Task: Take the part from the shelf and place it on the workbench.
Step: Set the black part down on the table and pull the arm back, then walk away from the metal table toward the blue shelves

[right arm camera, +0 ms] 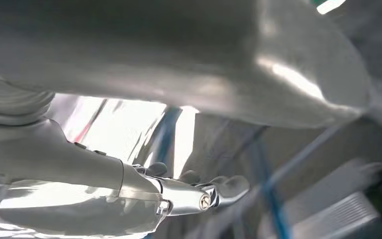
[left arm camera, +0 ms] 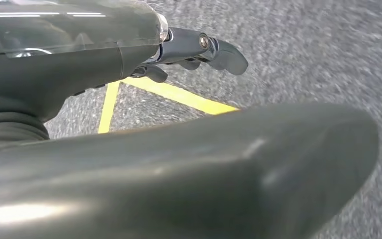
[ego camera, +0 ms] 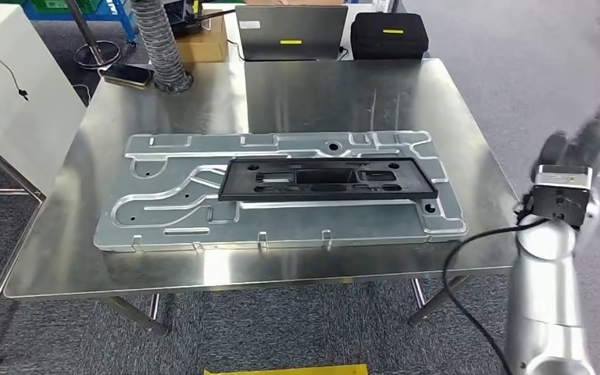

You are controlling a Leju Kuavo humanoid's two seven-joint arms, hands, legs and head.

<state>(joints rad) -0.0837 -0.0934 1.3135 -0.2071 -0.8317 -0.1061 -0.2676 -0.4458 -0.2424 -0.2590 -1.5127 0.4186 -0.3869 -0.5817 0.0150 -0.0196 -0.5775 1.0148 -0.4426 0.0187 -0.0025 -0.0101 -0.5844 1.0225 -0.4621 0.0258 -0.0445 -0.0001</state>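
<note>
While our right arm (ego camera: pixel 551 305) swings out past the desk's right edge, its hand (right arm camera: pixel 129 164) shows in the right wrist view with fingers stretched out and nothing between them, so we read it as released; the picture is blurred, and beyond it we make out only blue bars and a pale ribbed surface, perhaps the shelf, though we cannot tell. Our left hand (left arm camera: pixel 144 114) hangs over grey carpet crossed by a yellow floor line (left arm camera: pixel 179 97), fingers loosely extended and holding nothing.

On the desk (ego camera: pixel 47 266) before us lies a large silver stamped panel (ego camera: pixel 164 211), and on top of it, lying flat and roughly centred, rests a black rectangular frame (ego camera: pixel 324 180). We judge this black frame to be the part, already set down, though we cannot be sure.

Farther back stand a ribbed hose (ego camera: pixel 160 47), a phone (ego camera: pixel 129 75), a laptop (ego camera: pixel 291 33) and a black case (ego camera: pixel 391 35).

The risk we see lies with the reaching arm: its dangling black cable (ego camera: pixel 469 258) hangs just beside the desk's corner and could snag there. A blurred, fast swing toward the shelf could also strike its bars.
</note>
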